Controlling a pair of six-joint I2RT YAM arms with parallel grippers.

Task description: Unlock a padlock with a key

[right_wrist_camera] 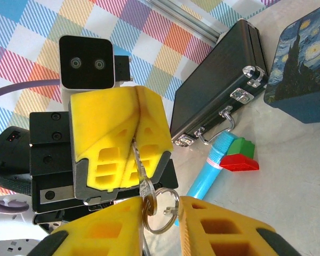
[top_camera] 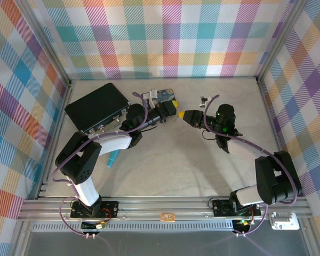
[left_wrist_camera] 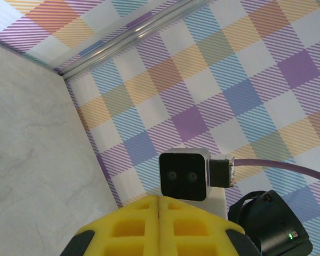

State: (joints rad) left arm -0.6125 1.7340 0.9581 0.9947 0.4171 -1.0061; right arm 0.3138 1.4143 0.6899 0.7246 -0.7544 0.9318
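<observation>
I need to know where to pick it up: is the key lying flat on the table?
No, the key is pinched in the shut left hand, with its ring dangling below.

Probably a robotics lab test cell: a silver aluminium-profile frame (top_camera: pixel 165 205), pastel checked cloth walls (top_camera: pixel 170 37), a pale stone-patterned surface (top_camera: pixel 165 165), and black-and-white robot arms (top_camera: pixel 84 166) bolted at its near edge.

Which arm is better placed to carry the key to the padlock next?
Probably right. The left gripper pinches the key by its blade, while the right gripper brackets its ring end.
</observation>
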